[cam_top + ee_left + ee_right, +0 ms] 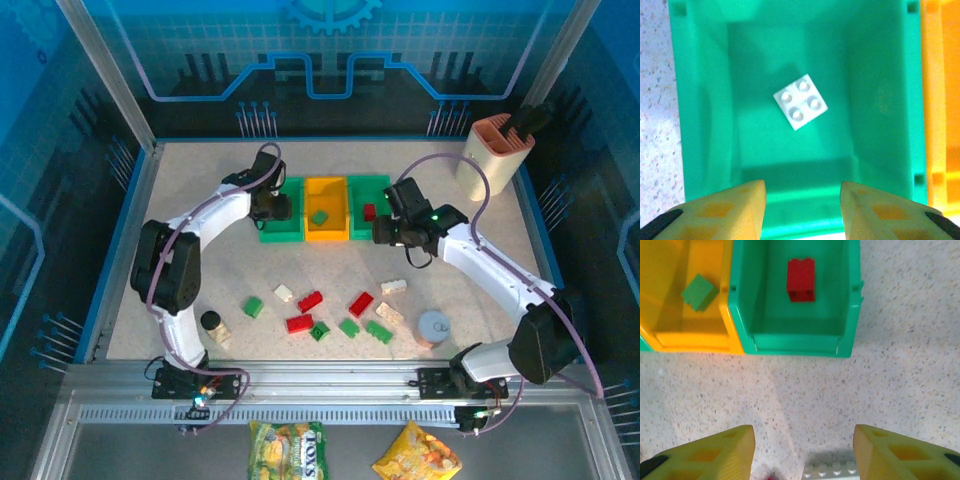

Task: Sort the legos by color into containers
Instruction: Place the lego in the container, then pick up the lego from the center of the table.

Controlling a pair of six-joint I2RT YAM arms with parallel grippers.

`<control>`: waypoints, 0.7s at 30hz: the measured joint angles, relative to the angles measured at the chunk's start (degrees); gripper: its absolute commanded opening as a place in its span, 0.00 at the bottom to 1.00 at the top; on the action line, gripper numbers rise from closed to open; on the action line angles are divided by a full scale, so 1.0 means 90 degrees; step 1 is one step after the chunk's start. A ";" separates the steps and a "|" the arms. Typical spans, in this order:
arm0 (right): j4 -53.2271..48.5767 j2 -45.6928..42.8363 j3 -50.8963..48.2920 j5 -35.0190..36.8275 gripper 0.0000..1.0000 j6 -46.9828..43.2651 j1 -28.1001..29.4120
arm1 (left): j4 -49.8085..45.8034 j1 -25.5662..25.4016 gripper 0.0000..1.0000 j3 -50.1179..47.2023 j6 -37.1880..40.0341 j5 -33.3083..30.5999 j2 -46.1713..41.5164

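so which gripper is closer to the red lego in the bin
Right. The right gripper hangs just short of the green bin holding the red lego; the left gripper is above the other green bin.

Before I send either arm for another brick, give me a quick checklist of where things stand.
1. Left gripper empty, jaws apart over the left green bin: ok.
2. White brick lying studs-up on that bin's floor: ok.
3. Right gripper empty, jaws apart above the table: ok.
4. Red brick in the right green bin, green brick in the orange-yellow bin, one colour each: ok.
5. Loose bricks all sorted: not ok; red, green and white ones lie on the table.
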 measured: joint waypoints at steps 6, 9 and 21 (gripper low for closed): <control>-0.0289 0.0262 -0.0223 -0.0449 0.59 -0.0199 0.0000 | -0.0002 0.0000 0.47 -0.0636 -0.0109 0.0136 -0.0680; -0.0466 0.0415 -0.0386 -0.0563 0.60 -0.0282 0.0000 | 0.0051 0.0000 0.48 -0.0872 -0.0153 0.0223 -0.0952; -0.0833 0.0923 -0.0877 -0.0699 0.75 -0.0345 0.0000 | 0.0262 0.0000 0.48 -0.1503 -0.0214 0.0347 -0.1494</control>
